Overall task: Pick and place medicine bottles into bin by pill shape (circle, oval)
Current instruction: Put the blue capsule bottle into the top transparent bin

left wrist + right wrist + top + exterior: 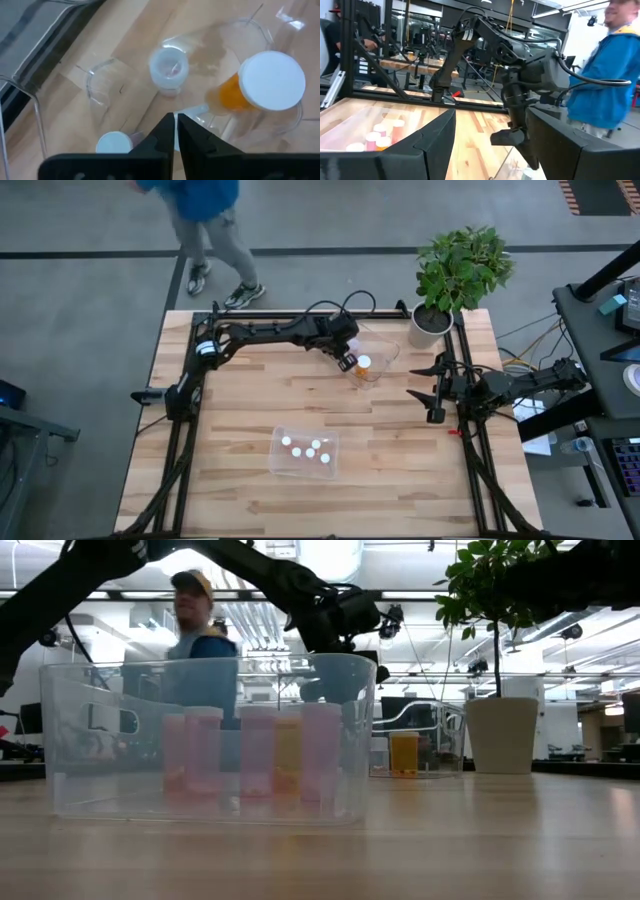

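Left tool (175,131), fingers pressed together and empty, hovers over the far bin (385,352). Its orange bottle (235,92) looks light, rigid and slick; grip below the white cap. Right tool (437,391) waits open at the worktop (240,400) edge.

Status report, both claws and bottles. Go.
Left claw shut, empty, over far clear plastic bin beside orange white-capped bottle. Right claw open, parked at table's right edge. Nothing in the way.
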